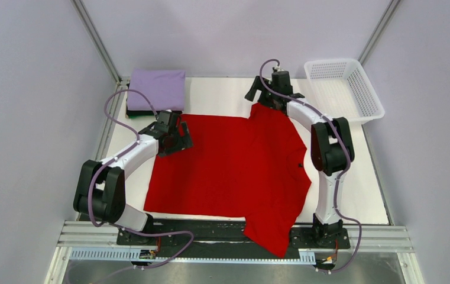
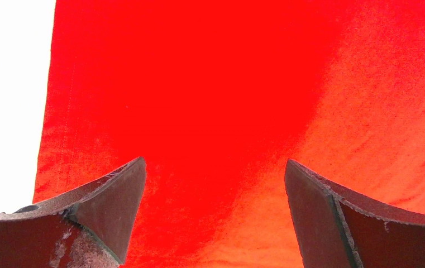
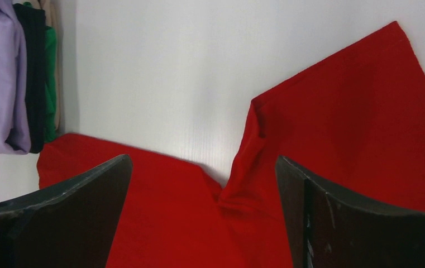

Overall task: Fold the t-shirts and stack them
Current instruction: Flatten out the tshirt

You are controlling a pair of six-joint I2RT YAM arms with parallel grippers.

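Note:
A bright red t-shirt (image 1: 228,165) lies spread flat across the middle of the table, one sleeve hanging over the near edge. A folded lavender t-shirt (image 1: 156,89) tops a stack at the back left, with a dark green and black one (image 3: 38,78) under it. My left gripper (image 1: 178,137) hovers open over the red shirt's far left corner, red cloth (image 2: 215,111) filling its view. My right gripper (image 1: 262,94) stands open over the far sleeve (image 3: 355,123), where the sleeve meets the body. Nothing sits between either pair of fingers.
A white mesh basket (image 1: 345,89) stands at the back right corner. Metal frame posts rise at both back corners, and grey walls close in the sides. The white table (image 1: 222,94) shows bare between the stack and the right gripper.

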